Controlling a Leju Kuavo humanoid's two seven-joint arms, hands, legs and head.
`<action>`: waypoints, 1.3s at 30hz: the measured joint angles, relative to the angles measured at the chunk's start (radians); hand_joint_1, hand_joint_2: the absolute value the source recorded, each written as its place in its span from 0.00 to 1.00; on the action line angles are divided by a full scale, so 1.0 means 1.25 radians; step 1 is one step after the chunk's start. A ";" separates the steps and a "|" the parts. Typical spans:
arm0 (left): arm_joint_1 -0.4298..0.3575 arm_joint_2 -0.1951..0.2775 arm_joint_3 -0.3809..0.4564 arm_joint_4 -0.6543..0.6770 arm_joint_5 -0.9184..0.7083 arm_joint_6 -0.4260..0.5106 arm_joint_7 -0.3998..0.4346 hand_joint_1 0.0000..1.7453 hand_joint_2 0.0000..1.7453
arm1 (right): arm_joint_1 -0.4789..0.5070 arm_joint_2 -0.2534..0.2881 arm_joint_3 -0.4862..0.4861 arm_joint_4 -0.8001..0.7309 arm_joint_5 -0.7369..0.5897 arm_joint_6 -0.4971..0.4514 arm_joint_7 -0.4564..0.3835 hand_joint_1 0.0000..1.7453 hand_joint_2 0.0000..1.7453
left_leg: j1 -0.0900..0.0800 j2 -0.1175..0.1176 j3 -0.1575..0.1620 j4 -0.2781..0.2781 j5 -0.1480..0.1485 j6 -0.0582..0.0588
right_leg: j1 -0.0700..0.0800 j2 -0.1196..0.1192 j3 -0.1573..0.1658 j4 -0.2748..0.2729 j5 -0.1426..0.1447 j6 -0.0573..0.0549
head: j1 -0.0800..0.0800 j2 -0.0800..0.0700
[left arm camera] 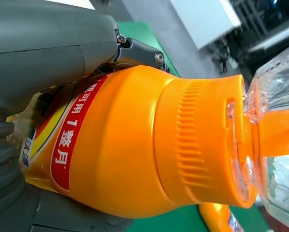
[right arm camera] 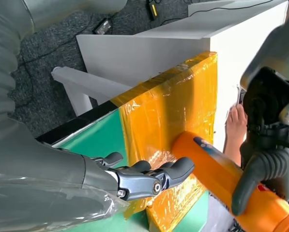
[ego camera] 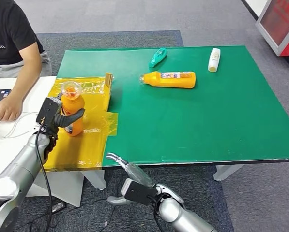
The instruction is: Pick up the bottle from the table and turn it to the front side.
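Observation:
My left hand (ego camera: 58, 116) grips an orange bottle (ego camera: 72, 108) with a clear cap, held upright over the yellow taped patch (ego camera: 88, 140) at the left end of the green table (ego camera: 208, 121). In the left wrist view the orange bottle (left arm camera: 135, 145) shows a red label, with my left hand (left arm camera: 44, 53) wrapped around its body. The right wrist view shows the orange bottle (right arm camera: 223, 179) held by my left hand's fingers (right arm camera: 259, 174). My right hand (ego camera: 129, 179) hangs open below the table's front edge, fingers apart and holding nothing; the right hand (right arm camera: 143, 176) is also seen close up.
A second orange bottle (ego camera: 170, 79) lies on its side at the table's back middle. A teal bottle (ego camera: 158, 57) and a white bottle (ego camera: 214, 59) lie farther back. A person's arm (ego camera: 20, 82) rests at a white desk (ego camera: 11, 140) to the left.

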 joint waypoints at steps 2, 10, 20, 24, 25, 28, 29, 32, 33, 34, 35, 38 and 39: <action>-0.007 0.000 0.000 0.006 -0.003 -0.017 0.008 1.00 1.00 | -0.001 0.000 0.001 0.002 0.000 0.001 -0.001 0.00 1.00 | 0.000 0.000 0.001 0.000 0.000 0.000 | 0.000 0.000 0.001 0.000 0.000 0.000 | 0.000 0.000; -0.017 -0.002 -0.001 0.020 -0.017 -0.022 0.016 1.00 1.00 | -0.001 0.000 0.004 0.009 0.000 0.003 -0.002 0.00 1.00 | 0.000 0.000 0.002 0.000 0.000 0.000 | 0.000 0.000 0.002 0.000 0.000 0.000 | 0.000 0.000; -0.053 -0.003 -0.056 0.053 -0.107 -0.048 0.086 1.00 1.00 | -0.002 0.000 0.006 0.019 -0.004 0.003 -0.008 0.00 1.00 | 0.000 0.000 0.008 0.000 -0.002 0.000 | 0.000 0.000 0.008 0.000 -0.001 -0.001 | 0.000 0.000; -0.068 -0.002 -0.079 0.067 -0.117 -0.064 0.120 1.00 1.00 | -0.003 0.000 0.006 0.025 -0.005 0.005 -0.013 0.00 1.00 | 0.000 0.000 0.012 0.000 -0.004 -0.001 | 0.000 0.001 0.011 0.000 -0.002 -0.002 | 0.000 0.000; -0.074 -0.002 -0.082 0.071 -0.114 -0.077 0.133 1.00 1.00 | -0.002 0.000 0.006 0.026 -0.005 0.006 -0.014 0.00 1.00 | 0.000 0.000 0.013 -0.001 -0.004 -0.001 | 0.000 0.001 0.012 0.000 -0.002 -0.002 | 0.000 0.000; -0.095 0.001 -0.087 0.079 -0.096 -0.136 0.192 1.00 1.00 | -0.002 0.000 0.005 0.030 -0.003 0.008 -0.016 0.00 1.00 | 0.000 0.000 0.016 -0.001 -0.005 -0.002 | 0.000 0.001 0.014 0.000 -0.003 -0.003 | 0.000 0.000; -0.101 0.003 -0.087 0.082 -0.089 -0.156 0.213 1.00 1.00 | -0.002 0.000 0.003 0.031 -0.003 0.008 -0.017 0.00 1.00 | 0.000 0.000 0.017 -0.001 -0.005 -0.002 | 0.000 0.001 0.015 0.000 -0.004 -0.003 | 0.000 0.000; -0.114 0.009 -0.086 0.088 -0.076 -0.190 0.258 1.00 1.00 | -0.001 0.000 -0.001 0.036 -0.003 0.008 -0.019 0.00 1.00 | 0.000 0.001 0.022 -0.001 -0.008 -0.002 | 0.000 0.002 0.020 0.000 -0.006 -0.003 | 0.000 0.000; -0.116 0.010 -0.087 0.089 -0.075 -0.194 0.266 1.00 1.00 | -0.001 0.000 -0.002 0.038 -0.002 0.008 -0.019 0.00 1.00 | 0.000 0.001 0.024 -0.001 -0.008 -0.002 | 0.000 0.002 0.022 0.000 -0.007 -0.003 | 0.000 0.000; -0.117 0.011 -0.087 0.090 -0.075 -0.195 0.271 1.00 1.00 | -0.001 0.000 -0.004 0.039 -0.002 0.008 -0.020 0.00 1.00 | 0.000 0.001 0.025 -0.001 -0.009 -0.002 | 0.000 0.002 0.023 0.000 -0.008 -0.003 | 0.000 0.000; -0.118 0.011 -0.087 0.091 -0.077 -0.195 0.274 1.00 1.00 | -0.001 0.000 -0.005 0.040 -0.002 0.008 -0.021 0.00 1.00 | 0.000 0.001 0.026 -0.001 -0.009 -0.002 | 0.000 0.002 0.024 0.000 -0.009 -0.002 | 0.000 0.000; -0.119 0.012 -0.090 0.092 -0.088 -0.192 0.281 1.00 1.00 | -0.001 0.000 -0.009 0.044 -0.001 0.008 -0.023 0.00 1.00 | 0.000 0.001 0.027 -0.001 -0.011 -0.002 | 0.000 0.002 0.025 0.000 -0.010 -0.003 | 0.000 0.000; -0.121 0.011 -0.092 0.092 -0.095 -0.191 0.286 1.00 1.00 | -0.001 0.000 -0.011 0.045 -0.001 0.009 -0.023 0.00 1.00 | 0.000 0.001 0.028 -0.001 -0.012 -0.002 | 0.000 0.002 0.026 0.000 -0.010 -0.003 | 0.000 0.000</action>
